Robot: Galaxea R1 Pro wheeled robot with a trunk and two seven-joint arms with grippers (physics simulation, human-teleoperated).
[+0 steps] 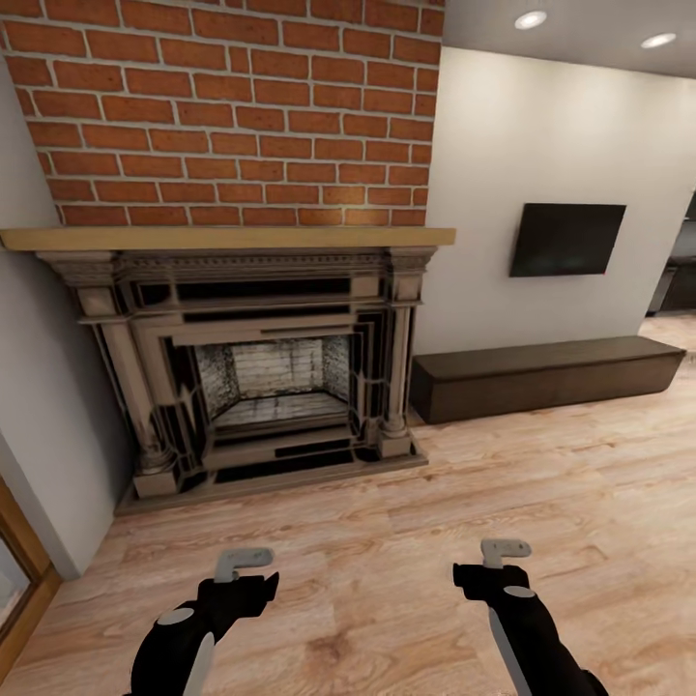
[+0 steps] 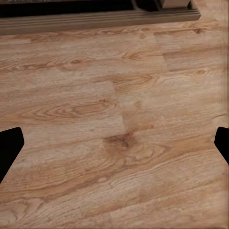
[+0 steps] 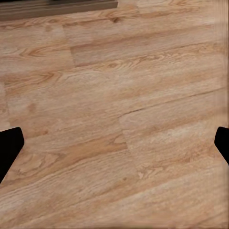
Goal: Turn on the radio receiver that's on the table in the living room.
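Evidently searching: facing the fireplace (image 1: 261, 377), with radio and table probably elsewhere in the room. Left gripper (image 1: 244, 561) and right gripper (image 1: 503, 553) hang apart, empty. Next, turn the base.

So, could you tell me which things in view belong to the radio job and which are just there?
Job:
- left gripper, open, nothing held
- right gripper, open, nothing held

Just there:
- brick fireplace
- wall television
- low dark bench
- wood floor
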